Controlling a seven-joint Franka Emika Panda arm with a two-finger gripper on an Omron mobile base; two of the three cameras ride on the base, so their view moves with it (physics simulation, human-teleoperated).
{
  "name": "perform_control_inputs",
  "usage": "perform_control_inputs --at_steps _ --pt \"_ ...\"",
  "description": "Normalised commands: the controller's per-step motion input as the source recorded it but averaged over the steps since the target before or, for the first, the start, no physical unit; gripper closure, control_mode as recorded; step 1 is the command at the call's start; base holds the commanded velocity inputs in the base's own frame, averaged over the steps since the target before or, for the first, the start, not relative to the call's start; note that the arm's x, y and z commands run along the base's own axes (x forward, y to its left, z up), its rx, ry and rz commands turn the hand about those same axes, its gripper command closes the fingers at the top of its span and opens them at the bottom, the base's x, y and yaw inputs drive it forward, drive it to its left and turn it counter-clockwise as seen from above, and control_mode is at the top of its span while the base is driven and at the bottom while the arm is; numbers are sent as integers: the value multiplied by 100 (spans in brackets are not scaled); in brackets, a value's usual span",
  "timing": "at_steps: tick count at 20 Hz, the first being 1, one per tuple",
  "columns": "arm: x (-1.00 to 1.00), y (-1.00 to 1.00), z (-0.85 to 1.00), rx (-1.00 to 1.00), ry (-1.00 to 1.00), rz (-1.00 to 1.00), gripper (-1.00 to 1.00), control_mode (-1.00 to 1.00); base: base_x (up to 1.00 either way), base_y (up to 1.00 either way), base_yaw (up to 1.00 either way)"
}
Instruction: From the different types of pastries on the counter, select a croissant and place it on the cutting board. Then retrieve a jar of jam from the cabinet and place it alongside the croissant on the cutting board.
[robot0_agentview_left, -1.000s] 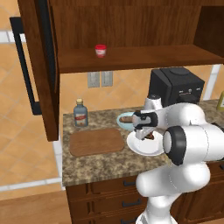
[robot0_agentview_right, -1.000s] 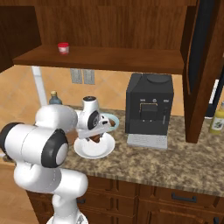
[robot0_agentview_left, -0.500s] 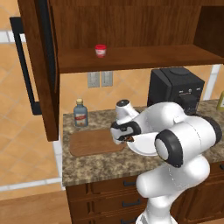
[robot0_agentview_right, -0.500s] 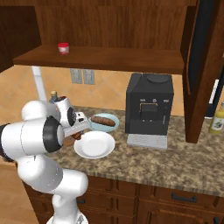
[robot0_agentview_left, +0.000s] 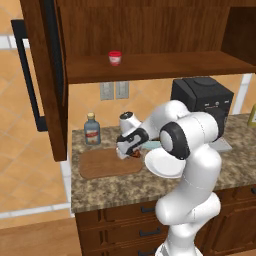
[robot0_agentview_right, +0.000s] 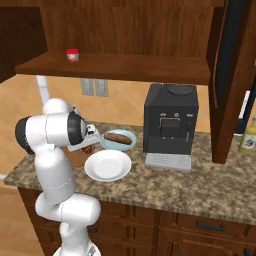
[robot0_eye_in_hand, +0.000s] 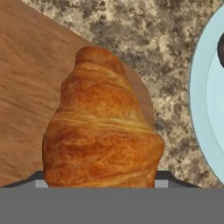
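My gripper (robot0_agentview_left: 130, 151) is shut on the croissant (robot0_eye_in_hand: 103, 127), a golden-brown ridged pastry that sits between the fingertips (robot0_eye_in_hand: 164, 178). It hangs low over the right end of the reddish-brown cutting board (robot0_agentview_left: 105, 164), close to the board's rounded corner (robot0_eye_in_hand: 30, 100). The other of the pastries, a long dark brown bar (robot0_agentview_right: 118, 138), lies on a light-blue plate (robot0_agentview_right: 129, 145) on the counter (robot0_agentview_right: 210, 175). The small red jar of jam (robot0_agentview_left: 115, 58) stands on the shelf of the open cabinet (robot0_agentview_left: 150, 30); from the right side the jar of jam (robot0_agentview_right: 73, 55) is at the shelf's left end.
A bare white plate (robot0_agentview_left: 165, 163) lies right of the board. A blue-grey bottle (robot0_agentview_left: 91, 129) stands behind the board, a black coffee machine (robot0_agentview_left: 202, 102) at the back right. The open cabinet door (robot0_agentview_left: 42, 75) hangs left of the board. A yellow bottle (robot0_agentview_right: 247, 135) stands far right.
The arm has swung left with the croissant in its grip, from over the white plate to the right end of the cutting board, and has come down lower.
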Motion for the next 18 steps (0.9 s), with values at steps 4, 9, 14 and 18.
perform_control_inputs --at_steps 4,9,14,18 --pt "8 38 -47 0 0 -3 100 -100 0 0 0" --pt "0 39 -50 0 0 -2 -100 -100 0 0 0" --pt "-6 26 -18 0 0 -3 -100 -100 0 0 0" --pt "-26 0 68 0 -9 -2 -100 -100 0 0 0"
